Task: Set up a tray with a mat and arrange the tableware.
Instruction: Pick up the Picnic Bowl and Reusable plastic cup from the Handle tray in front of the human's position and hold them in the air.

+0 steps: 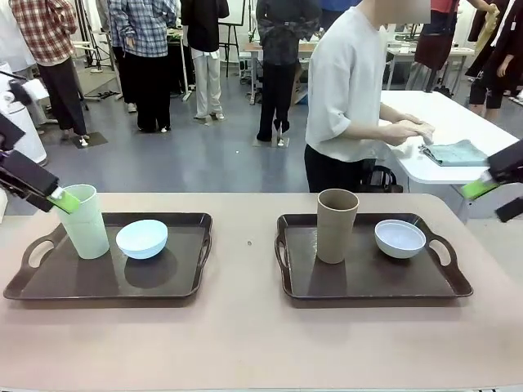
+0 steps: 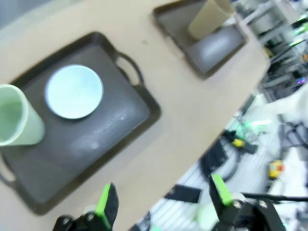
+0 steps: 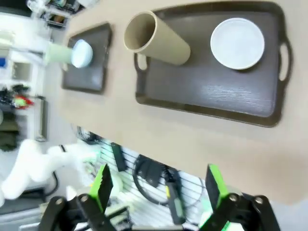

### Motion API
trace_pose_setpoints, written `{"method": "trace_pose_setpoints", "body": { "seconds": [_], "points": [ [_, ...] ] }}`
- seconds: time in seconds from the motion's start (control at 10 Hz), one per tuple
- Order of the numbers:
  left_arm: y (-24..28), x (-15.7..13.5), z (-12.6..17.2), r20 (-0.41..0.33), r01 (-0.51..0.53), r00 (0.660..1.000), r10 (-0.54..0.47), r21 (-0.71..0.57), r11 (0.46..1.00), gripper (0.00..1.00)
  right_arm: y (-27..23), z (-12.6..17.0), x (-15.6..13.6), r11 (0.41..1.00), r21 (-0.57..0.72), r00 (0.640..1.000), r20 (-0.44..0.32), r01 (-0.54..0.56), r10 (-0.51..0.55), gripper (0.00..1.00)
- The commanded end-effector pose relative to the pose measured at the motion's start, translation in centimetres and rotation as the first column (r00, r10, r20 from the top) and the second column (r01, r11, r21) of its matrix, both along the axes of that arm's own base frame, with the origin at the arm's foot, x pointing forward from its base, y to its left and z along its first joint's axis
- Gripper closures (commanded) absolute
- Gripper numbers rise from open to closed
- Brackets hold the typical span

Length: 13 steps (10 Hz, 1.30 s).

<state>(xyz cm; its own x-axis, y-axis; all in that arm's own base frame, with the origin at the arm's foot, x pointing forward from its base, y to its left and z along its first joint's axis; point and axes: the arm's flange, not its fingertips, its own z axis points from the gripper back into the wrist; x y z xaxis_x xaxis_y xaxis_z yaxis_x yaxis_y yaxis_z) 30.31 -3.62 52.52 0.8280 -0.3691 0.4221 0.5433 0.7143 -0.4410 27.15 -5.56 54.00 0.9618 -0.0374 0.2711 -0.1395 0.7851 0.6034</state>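
On the worktop (image 1: 245, 343) two dark handled trays lie side by side, well apart. The left tray (image 1: 106, 296) carries the pale green tumbler (image 1: 86, 224), upright near its left handle, with the light blue bowl (image 1: 141, 238) just beside it. The right tray (image 1: 376, 296) carries the taupe-brown tumbler (image 1: 337, 227), upright, and the greyish-white bowl (image 1: 400, 238) near it.

The left gripper (image 1: 61, 198) hangs at the worktop's left end with its fingers spread wide and nothing between them. From the front one green pad overlaps the green tumbler's rim, but the left wrist view puts the gripper (image 2: 162, 195) over the worktop's edge, so it is probably not touching.

The right gripper (image 1: 494, 198) hangs beyond the right end, fingers likewise wide apart and empty. In its wrist view this gripper (image 3: 158, 185) is off the worktop's edge, clear of the right tray.

Behind the worktop, a person's hands (image 1: 407, 129) rest beside a folded teal cloth (image 1: 454, 153) on a white table (image 1: 425, 106).
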Motion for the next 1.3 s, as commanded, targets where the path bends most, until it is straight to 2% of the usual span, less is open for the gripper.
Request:
{"method": "trace_pose_setpoints", "body": {
  "seconds": [0.0,0.2,0.3,0.6,1.0,1.1,1.2],
  "points": [
    [3.8,1.3,-0.7,-0.129,-0.064,0.991,0.037,-0.21,0.976,0.0,-3.4,-1.0,-0.4,0.99,0.142,1.0,-0.005,0.024,-0.023,0.0],
    [9.4,1.5,-0.8,-0.181,-0.175,0.977,0.11,-0.401,0.899,0.0,-7.9,-1.9,-1.7,0.962,0.264,0.997,0.012,0.074,-0.08,0.0],
    [11.7,1.3,-0.8,-0.2,-0.231,0.968,0.155,-0.449,0.863,0.0,-9.6,-2.5,-2.4,0.944,0.313,0.994,0.011,0.103,-0.112,0.0],
    [17.0,0.5,-2.3,-0.287,-0.399,0.913,0.29,-0.478,0.783,0.0,-13.6,-3.6,-4.9,0.92,0.356,0.984,0.001,0.167,-0.179,0.0],
    [18.6,-0.6,-3.4,-0.317,-0.442,0.889,0.33,-0.413,0.796,0.0,-15.2,-2.6,-5.9,0.907,0.386,0.981,0.023,0.168,-0.192,0.0],
    [18.3,-0.7,-3.3,-0.31,-0.436,0.892,0.33,-0.393,0.81,0.0,-14.8,-2.5,-5.8,0.915,0.37,0.984,0.012,0.161,-0.178,0.0],
    [17.8,-1.0,-3.0,-0.265,-0.391,0.914,0.308,-0.364,0.846,0.0,-14.0,-2.7,-5.6,0.93,0.346,0.991,-0.011,0.127,-0.132,0.0]
  ]
}}
